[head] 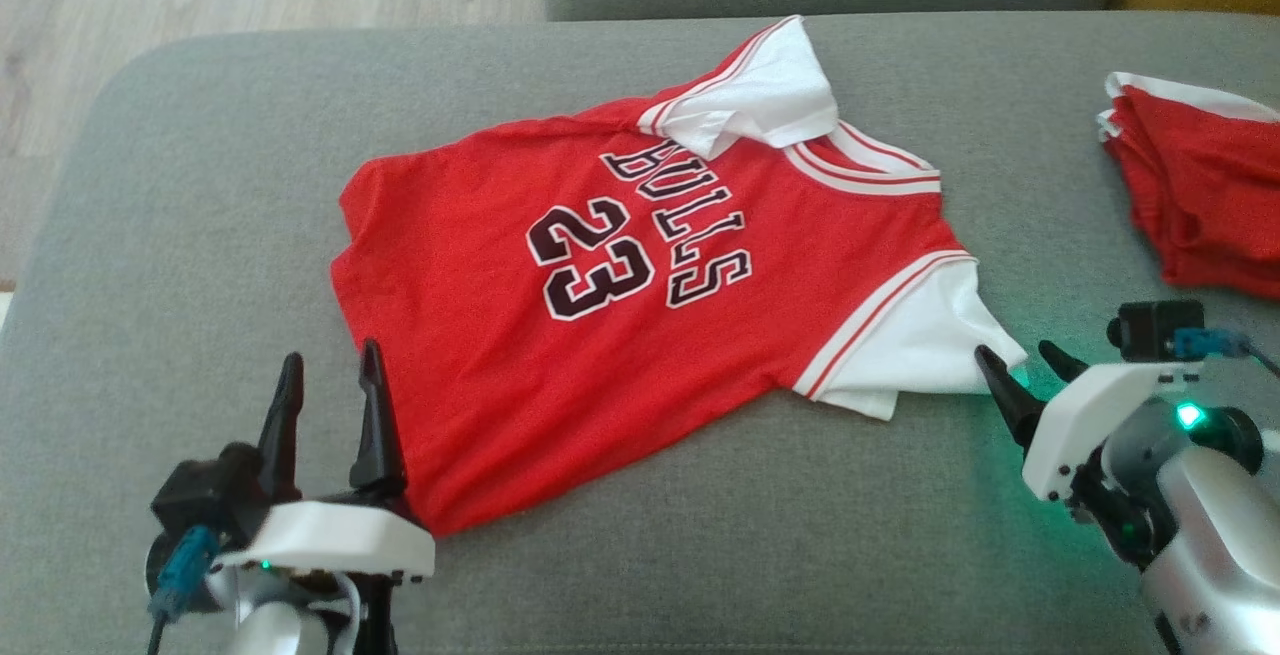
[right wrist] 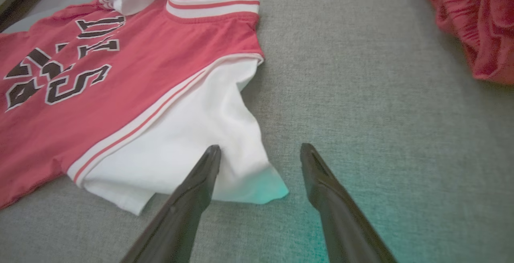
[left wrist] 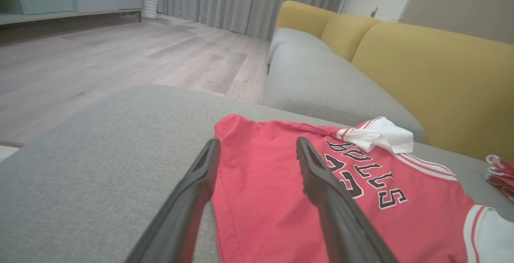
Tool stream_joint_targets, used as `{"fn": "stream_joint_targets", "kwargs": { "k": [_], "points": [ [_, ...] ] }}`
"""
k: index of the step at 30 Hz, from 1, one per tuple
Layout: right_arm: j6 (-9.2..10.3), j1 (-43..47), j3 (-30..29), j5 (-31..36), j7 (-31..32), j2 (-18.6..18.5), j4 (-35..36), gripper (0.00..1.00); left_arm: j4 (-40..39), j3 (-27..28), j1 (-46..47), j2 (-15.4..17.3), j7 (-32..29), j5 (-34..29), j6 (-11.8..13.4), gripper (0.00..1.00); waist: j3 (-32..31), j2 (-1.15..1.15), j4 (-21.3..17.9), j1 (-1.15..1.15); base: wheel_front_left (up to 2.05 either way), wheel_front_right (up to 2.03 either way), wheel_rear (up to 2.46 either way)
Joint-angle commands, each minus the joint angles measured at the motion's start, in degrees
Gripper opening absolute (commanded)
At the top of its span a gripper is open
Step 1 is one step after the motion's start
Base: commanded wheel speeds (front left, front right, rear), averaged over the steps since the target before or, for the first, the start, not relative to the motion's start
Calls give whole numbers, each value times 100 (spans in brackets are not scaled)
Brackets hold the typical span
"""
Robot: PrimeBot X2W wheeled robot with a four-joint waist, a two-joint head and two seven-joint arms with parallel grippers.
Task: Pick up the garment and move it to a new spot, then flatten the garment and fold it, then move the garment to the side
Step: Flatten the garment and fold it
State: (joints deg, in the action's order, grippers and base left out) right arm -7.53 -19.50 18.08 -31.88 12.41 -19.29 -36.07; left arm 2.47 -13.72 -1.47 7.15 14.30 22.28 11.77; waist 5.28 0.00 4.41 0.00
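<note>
Left pincer (head: 331, 355) spread by near hem of red shirt (head: 480, 335), right pincer (head: 1014, 351) spread at white sleeve (head: 920, 345); lettering (head: 640, 245) "BULLS 23".

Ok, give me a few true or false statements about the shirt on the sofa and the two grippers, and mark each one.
1. The shirt lies spread on the grey cushion, print facing up. True.
2. Both sleeves lie flat. False: the far sleeve is folded over onto the chest.
3. The left gripper is shut on the hem. False: it is open and holds nothing, at the shirt's bottom corner.
4. A second red garment lies off to the right, apart from the shirt. True.
5. The right gripper is open beside the near sleeve. True.
</note>
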Motion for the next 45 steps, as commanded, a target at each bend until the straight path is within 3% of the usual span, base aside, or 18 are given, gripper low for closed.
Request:
{"fn": "stream_joint_targets", "kwargs": {
  "k": [1,3,4,6,7,18,27,28,29,35,39,45],
  "points": [
    [4,-275,110,-106,61,-120,91,100,-136,263,325,-15,70,-67,-40,100,28,0,49,0,0,0,0],
    [4,-336,206,-252,218,-123,-54,100,-114,314,334,-59,70,-119,-96,100,44,0,101,0,0,0,0],
    [4,-368,266,-307,288,-138,-109,88,-106,338,338,-80,70,-143,-121,100,49,0,124,0,0,0,0],
    [4,-428,368,-404,346,-169,-173,18,-86,389,333,-116,70,-183,-165,100,50,0,158,0,0,0,0],
    [4,-454,395,-465,354,-180,-190,0,-81,412,326,-134,70,-200,-184,100,50,0,174,0,0,0,0],
    [4,-786,219,-1064,206,-598,37,0,-7,601,311,-302,70,-338,-387,100,97,0,306,0,0,0,0],
    [4,-978,-63,-958,211,-825,-187,1,16,642,314,-376,70,-416,-461,100,222,0,334,0,0,0,0],
    [4,-1014,-74,-914,245,-822,-304,44,29,642,333,-380,70,-423,-471,100,241,0,338,0,0,0,0],
    [4,-1050,-79,-893,277,-799,-410,100,43,644,355,-384,70,-427,-482,100,260,0,343,0,0,0,0],
    [4,-1241,-246,-750,-116,-624,-871,100,126,712,416,-399,70,-458,-535,100,225,0,306,0,0,0,0],
    [4,-1292,-372,-530,-774,-562,-886,100,121,770,383,-402,70,-497,-553,100,98,0,220,0,0,0,0],
    [4,-1078,-468,-72,-2199,-253,-366,100,30,931,217,-406,70,-542,-600,100,-236,0,-82,0,0,0,0]
  ]
}}
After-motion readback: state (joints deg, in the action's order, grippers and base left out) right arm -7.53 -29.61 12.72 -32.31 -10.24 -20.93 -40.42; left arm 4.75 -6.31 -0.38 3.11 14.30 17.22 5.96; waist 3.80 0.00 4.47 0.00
